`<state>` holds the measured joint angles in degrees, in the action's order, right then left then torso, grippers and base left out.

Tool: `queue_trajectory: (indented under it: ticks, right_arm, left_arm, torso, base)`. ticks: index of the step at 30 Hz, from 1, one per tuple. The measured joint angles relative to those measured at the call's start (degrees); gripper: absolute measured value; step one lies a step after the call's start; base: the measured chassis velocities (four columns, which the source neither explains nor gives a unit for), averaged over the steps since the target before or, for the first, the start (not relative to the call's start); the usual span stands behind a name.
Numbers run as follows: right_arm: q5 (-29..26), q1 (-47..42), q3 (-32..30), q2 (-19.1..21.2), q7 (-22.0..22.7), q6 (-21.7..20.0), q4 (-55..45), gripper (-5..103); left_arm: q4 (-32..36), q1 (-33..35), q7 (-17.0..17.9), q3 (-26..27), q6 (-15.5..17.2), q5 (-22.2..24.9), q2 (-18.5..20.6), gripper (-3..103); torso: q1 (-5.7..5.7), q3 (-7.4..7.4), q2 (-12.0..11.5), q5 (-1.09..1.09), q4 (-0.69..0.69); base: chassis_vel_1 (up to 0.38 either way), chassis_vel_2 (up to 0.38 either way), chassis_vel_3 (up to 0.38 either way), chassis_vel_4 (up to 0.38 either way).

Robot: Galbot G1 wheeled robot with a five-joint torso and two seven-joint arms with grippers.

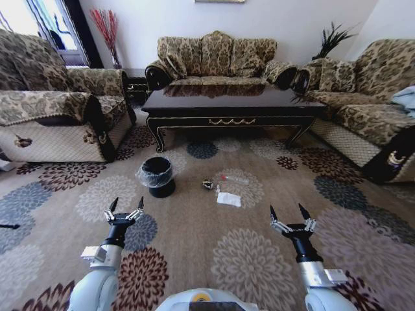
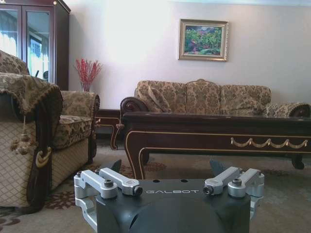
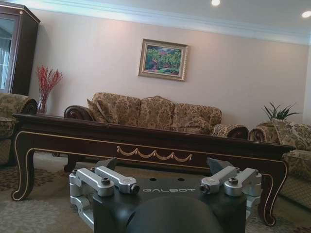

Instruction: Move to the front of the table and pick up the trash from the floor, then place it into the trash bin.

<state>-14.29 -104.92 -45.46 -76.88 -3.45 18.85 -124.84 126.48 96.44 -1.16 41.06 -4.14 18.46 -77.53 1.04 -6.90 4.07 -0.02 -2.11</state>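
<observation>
Left tool [image 1: 126,206]: fingers spread apart, empty, held low over the floor [image 1: 194,240], pointing toward the counter [image 1: 227,103]. Right tool [image 1: 289,213]: fingers likewise spread apart, empty, level with the left tool and well apart from it.

Trash bin [image 1: 157,176]: one, black with clear liner, upright on the floor just ahead of the left tool and slightly toward the right tool. Between bin and counter: bare carpet.

Trash: three pieces, grouped on the floor ahead of both tools, between their lines of reach and nearer the bin than the right tool.
- White paper square [image 1: 229,199]: closest to the tools.
- Dark wrapper ball [image 1: 208,184]: just beyond the paper, on the bin side.
- Clear plastic piece with red tip [image 1: 233,179]: farthest of the three, lying flat, well short of the counter.
No contact between any piece and either tool. No object between the tools and the trash.

Counter: one, dark wood with gold scroll ornament, directly ahead beyond the trash; seen close in both wrist views [image 2: 218,136] [image 3: 146,145].

Surroundings: three patterned sofas. One behind the counter [image 1: 217,58], one beyond the left tool's outer side [image 1: 52,110], one beyond the right tool's outer side [image 1: 369,103]. One framed painting [image 3: 163,59] on the far wall. One vase of red stems [image 1: 106,29] at the far left corner. One green plant [image 1: 332,39] at the far right.
</observation>
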Motion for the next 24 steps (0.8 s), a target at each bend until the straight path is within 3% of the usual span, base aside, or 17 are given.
queue_trajectory:
  ticks: [19, 24]
  right_arm:
    - [-0.30, 0.33, 0.11, -0.07, 0.26, 0.90, 0.35, 100]
    - [-0.21, 0.30, 0.05, -0.18, 0.15, 1.08, 0.35, 100]
  left_arm:
    - [-0.01, 0.13, 0.04, 0.17, -0.11, -0.04, -0.18, 100]
    - [-0.41, -0.12, 0.18, 0.25, -0.20, -0.04, -0.23, 100]
  torso:
    - [0.02, -0.03, 0.03, 0.02, 0.00]
    - [0.04, -0.04, 0.03, 0.01, 0.01]
  base:
    - [-0.339, 0.345, 0.350, -0.348]
    - [-0.131, 0.159, 0.121, -0.146]
